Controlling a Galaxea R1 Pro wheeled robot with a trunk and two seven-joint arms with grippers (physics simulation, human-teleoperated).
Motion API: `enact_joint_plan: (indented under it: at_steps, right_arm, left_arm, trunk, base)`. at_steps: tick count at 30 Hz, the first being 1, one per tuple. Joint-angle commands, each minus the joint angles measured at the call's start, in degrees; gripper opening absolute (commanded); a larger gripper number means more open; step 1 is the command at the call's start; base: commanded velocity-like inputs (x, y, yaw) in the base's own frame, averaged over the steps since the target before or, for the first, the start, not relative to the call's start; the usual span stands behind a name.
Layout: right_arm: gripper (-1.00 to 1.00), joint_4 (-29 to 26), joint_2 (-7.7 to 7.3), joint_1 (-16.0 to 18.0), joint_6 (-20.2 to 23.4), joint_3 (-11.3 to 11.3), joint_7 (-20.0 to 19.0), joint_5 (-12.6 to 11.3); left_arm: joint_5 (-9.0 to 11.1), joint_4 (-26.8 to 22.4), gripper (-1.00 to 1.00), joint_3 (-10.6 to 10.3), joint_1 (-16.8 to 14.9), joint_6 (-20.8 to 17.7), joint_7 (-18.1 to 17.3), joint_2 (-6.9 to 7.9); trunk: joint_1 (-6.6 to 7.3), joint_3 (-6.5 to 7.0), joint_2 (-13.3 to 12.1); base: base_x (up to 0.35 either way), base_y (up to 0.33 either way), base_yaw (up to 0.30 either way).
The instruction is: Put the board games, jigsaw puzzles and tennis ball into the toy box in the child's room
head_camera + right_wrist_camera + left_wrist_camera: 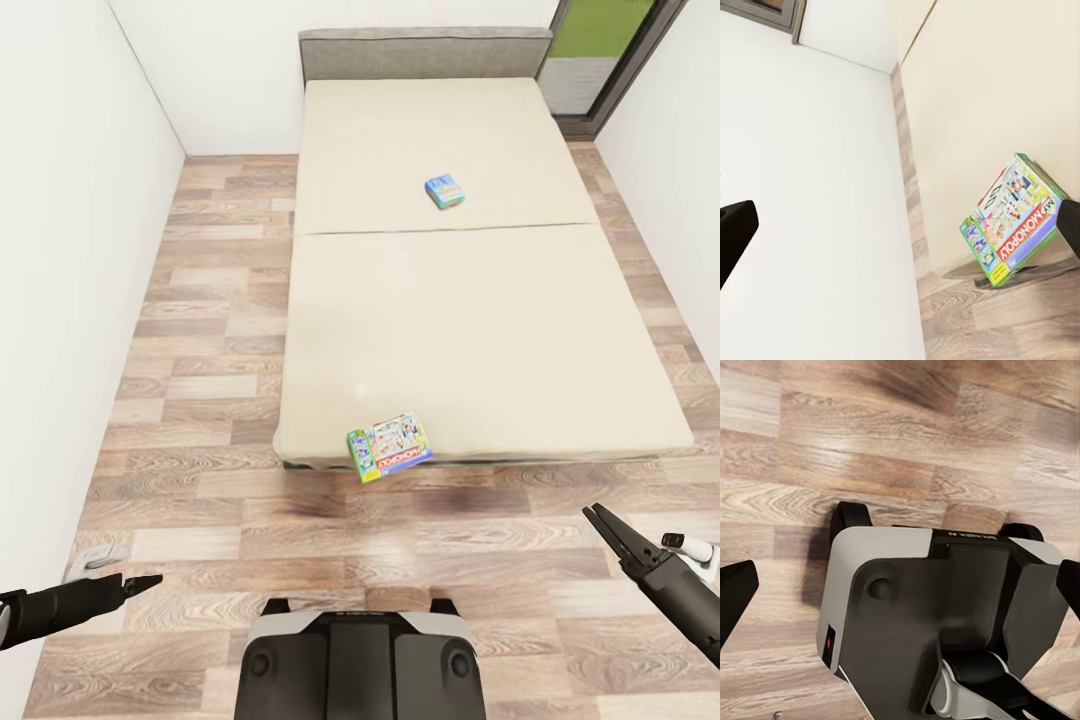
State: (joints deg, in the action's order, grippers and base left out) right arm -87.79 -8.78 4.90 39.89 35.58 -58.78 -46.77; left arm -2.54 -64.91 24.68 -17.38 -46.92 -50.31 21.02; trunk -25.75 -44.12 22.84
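A beige bed (470,330) fills the middle of the head view. One board game (445,191) lies flat far up the mattress. A second board game (390,446), with colourful print, rests on the near edge of the bed and overhangs it slightly; it also appears in the right wrist view (1012,221). My left gripper (145,581) hangs low over the floor, open and empty, its fingers (735,592) wide apart. My right gripper (602,520) is open and empty, to the right of the near board game. The table, toy box, jigsaw puzzles and tennis ball are out of view.
Wood floor (200,400) runs along the left side and foot of the bed. A white wall (70,250) closes the left side. A grey headboard (425,50) and a doorway (600,60) lie at the far end. My base (360,660) stands near the bed's foot.
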Motion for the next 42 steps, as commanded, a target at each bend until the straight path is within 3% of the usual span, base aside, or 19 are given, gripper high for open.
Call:
enact_joint_plan:
  at_steps: [1, 42]
  right_arm:
    - [1.0, 0.0, -0.01, 0.02, 0.37, 0.03, -0.02, -0.25]
    - [1.0, -0.16, 0.0, 0.02, -0.15, -0.16, 0.06, -0.16]
  left_arm:
    - [-0.27, -0.04, 1.0, 0.11, -0.03, -0.37, -0.4, -0.02]
    - [-0.08, -0.12, 1.0, 0.08, -0.02, -0.36, -0.45, -0.05]
  trunk:
    - [-0.04, 0.04, 0.08]
    - [-0.04, 3.92, 0.08]
  base:
    - [0.0, 0.0, 0.0]
    - [0.0, -0.017, 0.0]
